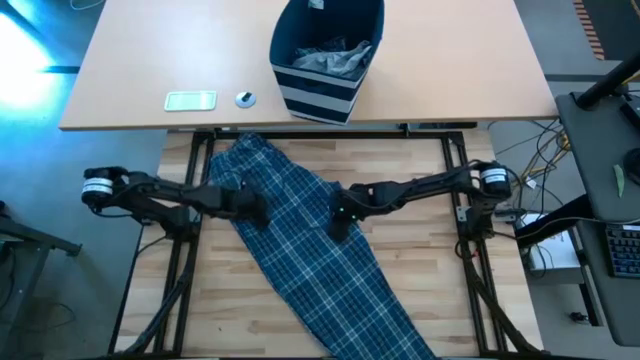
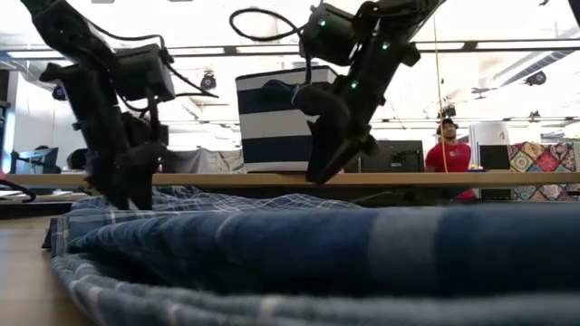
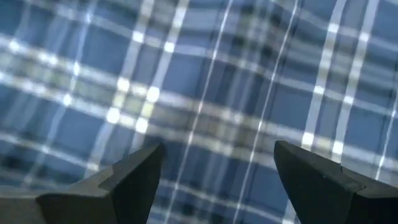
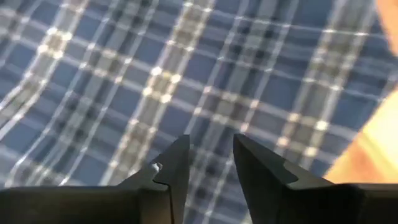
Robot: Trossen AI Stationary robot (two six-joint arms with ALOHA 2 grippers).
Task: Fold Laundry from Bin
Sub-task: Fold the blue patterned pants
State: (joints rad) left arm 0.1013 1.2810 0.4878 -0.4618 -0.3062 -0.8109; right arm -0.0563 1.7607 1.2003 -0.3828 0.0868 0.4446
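A: Because the blue-and-white plaid cloth trousers (image 1: 300,240) lie stretched slantwise over the pale wooden counter (image 1: 420,270), I keep both arms low above them, one to each side of the cloth.

B: Why is the left pincer (image 1: 255,210) so wide?

A: I hold it released, jaws far apart, just over the plaid near the waist end, so it can take a thick edge. In the left wrist view nothing is between its fingers (image 3: 134,180).

B: And the right pincer (image 1: 342,222)?

A: It hangs over the middle of the trousers, close to their edge by the bare wood. Its jaws stand only a little apart and no cloth is in the gap, so I judge it released, not grasping.

B: Where is the rest of the laundry?

A: In the soft navy fabric bin with pale stripes (image 1: 325,55), on the far tan counter (image 1: 480,60), well apart from the arms; grey cloth (image 1: 335,58) shows inside. I leave it there so the folding area stays free for one garment.

B: So the fold?

A: Begun, I think; the trousers are already folded in half lengthwise.
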